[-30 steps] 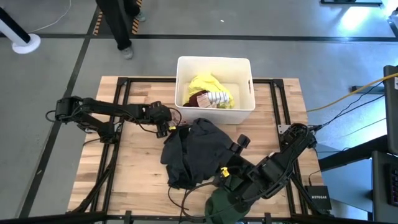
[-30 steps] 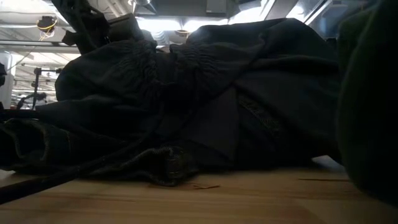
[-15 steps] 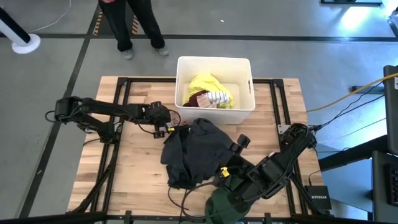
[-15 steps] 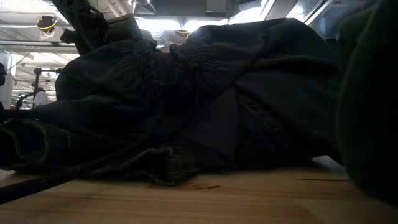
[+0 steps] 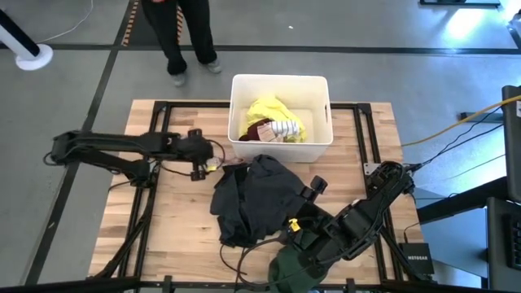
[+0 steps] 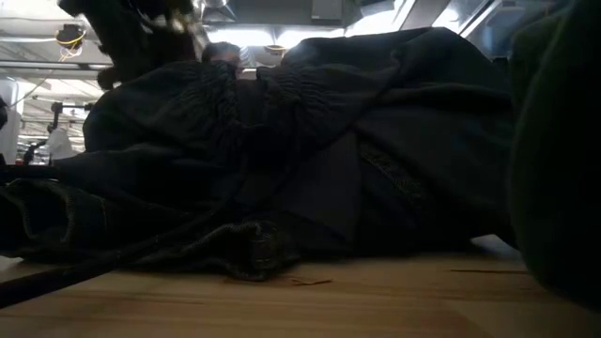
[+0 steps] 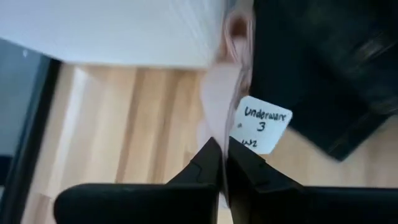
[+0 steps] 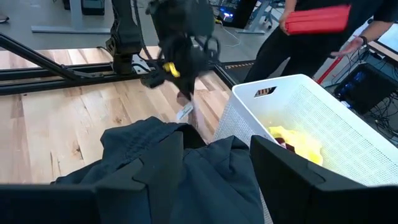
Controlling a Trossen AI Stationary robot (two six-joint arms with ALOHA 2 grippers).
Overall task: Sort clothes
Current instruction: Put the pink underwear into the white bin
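Since the earlier frame, we see the left gripper (image 5: 198, 165) pull away from the white bin (image 5: 321, 140), fingers pinched shut on a pale pink garment (image 7: 219, 93) with a tag (image 7: 261, 124). Our right gripper (image 5: 314, 186) rests open over the black clothes (image 5: 256, 199) beside the bin.

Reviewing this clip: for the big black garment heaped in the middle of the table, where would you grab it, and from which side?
Grip the raised fold at the top of the black garment, coming straight down from above. It lies in a crumpled heap whose ridges stand proud, while its edges lie flat on the table. The white bin crowds its far side, and the right end effector sits at its right edge.
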